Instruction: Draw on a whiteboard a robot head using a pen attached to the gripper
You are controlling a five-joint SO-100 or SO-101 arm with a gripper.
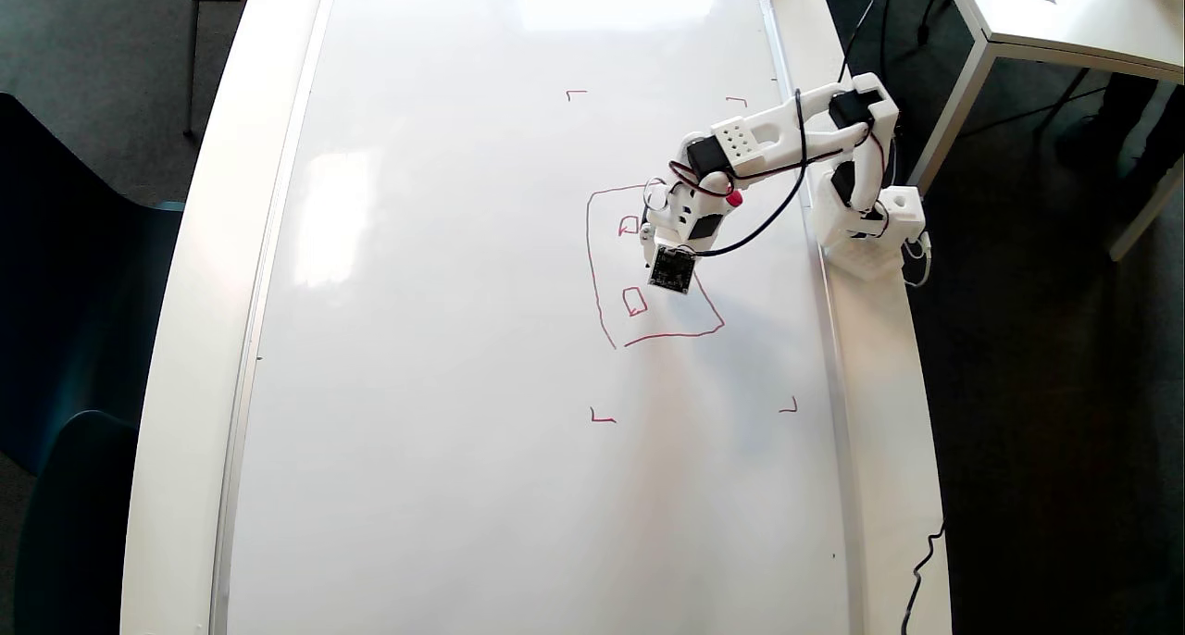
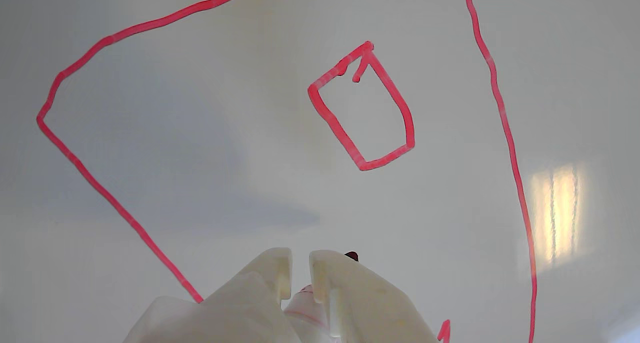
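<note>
The claw (image 1: 651, 251) hangs low over the whiteboard (image 1: 444, 339), inside the red robot head (image 1: 606, 274) drawing. In the wrist view its two white fingers (image 2: 272, 273) come up from the bottom edge and stand very close together, with only a thin gap between them. The pen (image 2: 306, 303) sits in that gap, so the claw is closed on the pen. Only a bit of the pen's white and pink body shows there. A small dark tip (image 2: 352, 256) peeks out just past the right finger, close to the board. I cannot tell if it touches the board.

In the wrist view, one small red square (image 2: 362, 108) lies ahead of the claw and a little to the right, well apart from the fingers. The big wobbly outline runs around the claw on the left, the top and the right.

In the overhead view, one small square (image 1: 629, 225) sits just left of the claw, and another small square (image 1: 634, 301) is near it, lower in the picture. The pen's red cap (image 1: 734, 198) pokes out on the claw's right side. The black camera square (image 1: 672, 269) rides right beside the claw. Four small red corner marks (image 1: 603, 417) lie farther out around the drawing.
</note>
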